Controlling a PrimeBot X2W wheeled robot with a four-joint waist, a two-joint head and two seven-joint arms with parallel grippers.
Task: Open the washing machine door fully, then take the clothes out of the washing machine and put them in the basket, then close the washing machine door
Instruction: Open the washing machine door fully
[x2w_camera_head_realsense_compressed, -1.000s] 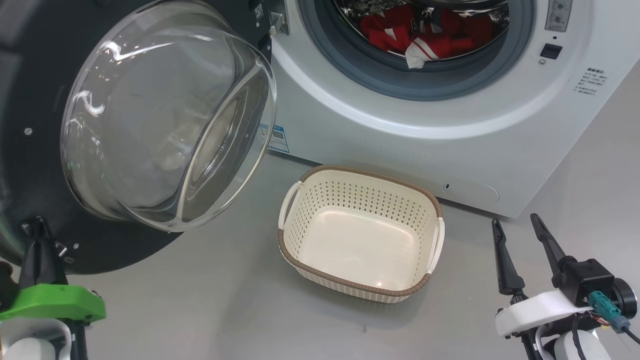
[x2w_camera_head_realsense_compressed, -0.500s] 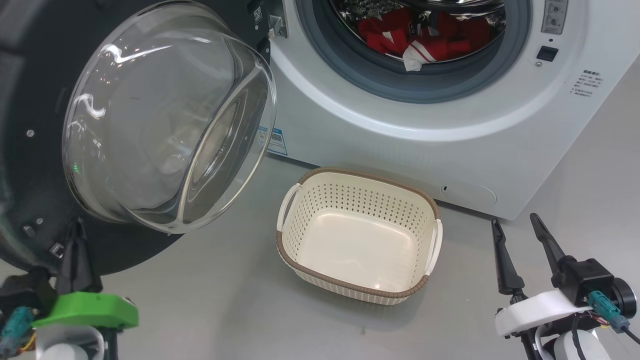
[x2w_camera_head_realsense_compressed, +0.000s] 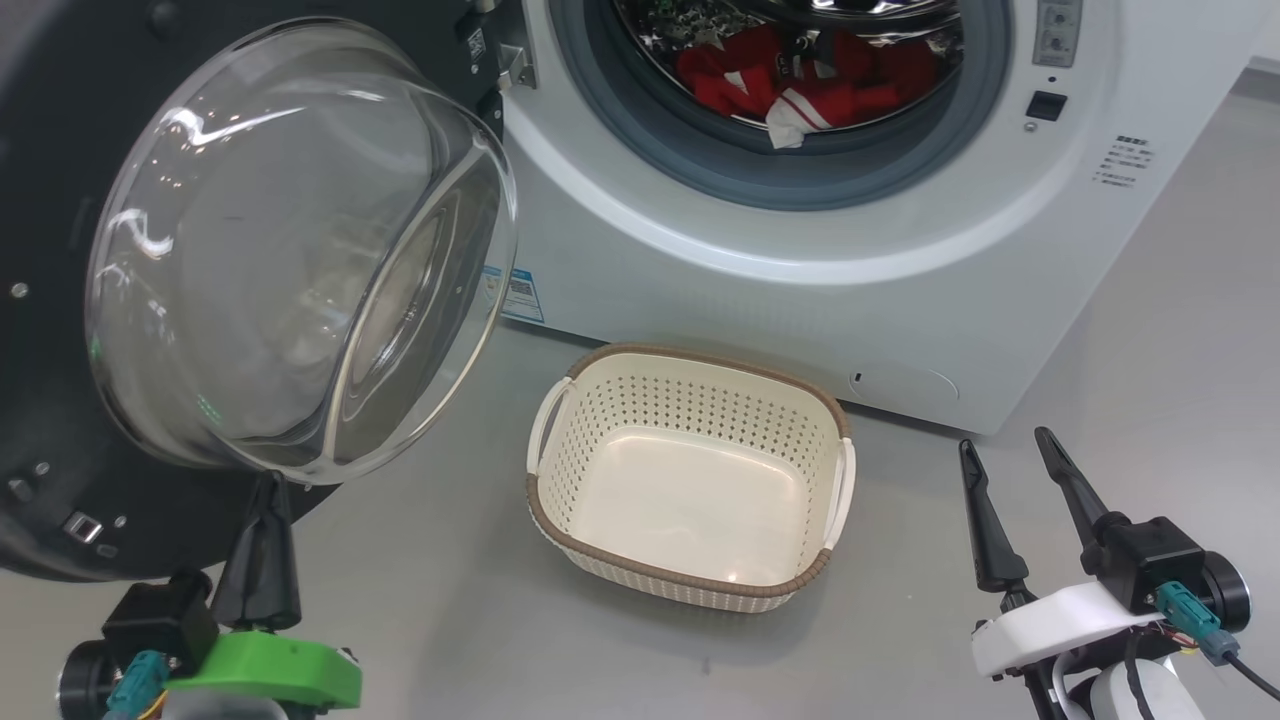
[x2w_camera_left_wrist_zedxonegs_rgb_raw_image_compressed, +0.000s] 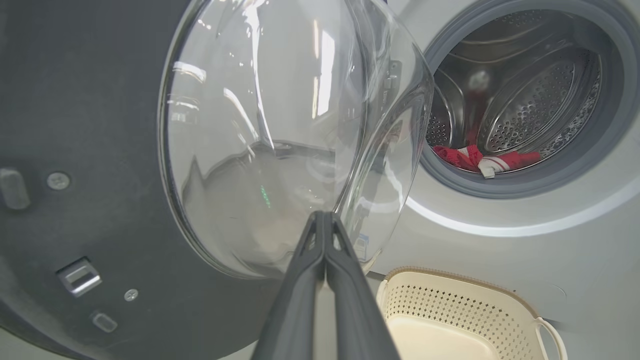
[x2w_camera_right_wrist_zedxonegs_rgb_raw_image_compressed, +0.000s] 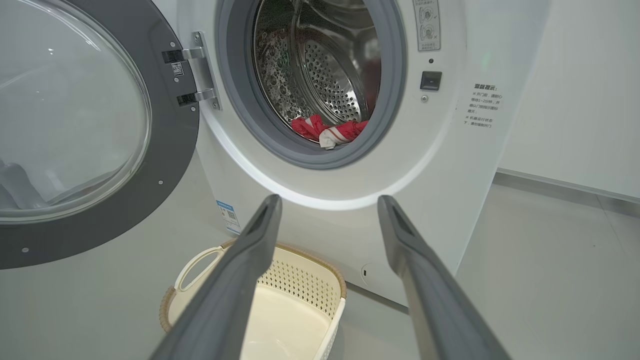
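The washing machine door (x2w_camera_head_realsense_compressed: 60, 300) stands swung open to the left, its glass bowl (x2w_camera_head_realsense_compressed: 290, 250) bulging toward me. Red and white clothes (x2w_camera_head_realsense_compressed: 800, 85) lie low in the drum of the washing machine (x2w_camera_head_realsense_compressed: 800, 260), also seen as clothes (x2w_camera_right_wrist_zedxonegs_rgb_raw_image_compressed: 327, 132) in the right wrist view. The cream basket (x2w_camera_head_realsense_compressed: 690, 580) sits on the floor before the machine, with nothing in it. My left gripper (x2w_camera_head_realsense_compressed: 268, 485) is shut, empty, its tips just below the glass bowl (x2w_camera_left_wrist_zedxonegs_rgb_raw_image_compressed: 280, 130). My right gripper (x2w_camera_head_realsense_compressed: 1005, 445) hangs open at the lower right, right of the basket.
Grey floor (x2w_camera_head_realsense_compressed: 450, 620) spreads around the basket. The open door takes up the left side. A white wall (x2w_camera_right_wrist_zedxonegs_rgb_raw_image_compressed: 575, 90) stands to the right of the machine, with floor in front of it.
The left gripper has moved right, from the door's lower rim to under the glass bowl. The head camera has shifted, so the scene slid left. The right gripper keeps its pose.
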